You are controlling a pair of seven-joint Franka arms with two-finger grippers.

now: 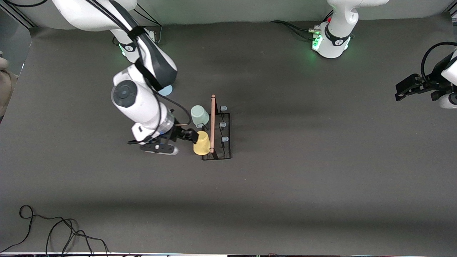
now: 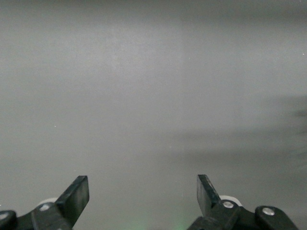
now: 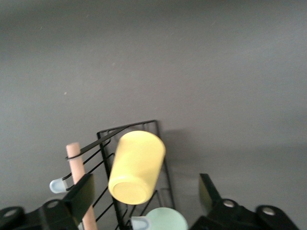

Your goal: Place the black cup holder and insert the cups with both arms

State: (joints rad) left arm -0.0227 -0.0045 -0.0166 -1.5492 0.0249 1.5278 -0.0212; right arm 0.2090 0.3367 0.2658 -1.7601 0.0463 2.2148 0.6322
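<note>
The yellow cup (image 1: pixel 202 143) sat upside down on the peg of the black cup holder (image 1: pixel 217 132) nearest the front camera. The right gripper (image 1: pixel 188 135) stood just beside it with fingers spread wide and nothing held, so that insertion seemed finished. On the farthest peg rested the pale green cup (image 1: pixel 199 115). Farther, the light blue cup (image 1: pixel 166 90) lay half hidden under the right arm; picking it probably came next. The left gripper (image 2: pixel 143 196) waited wide open, well apart from the holder.
</note>
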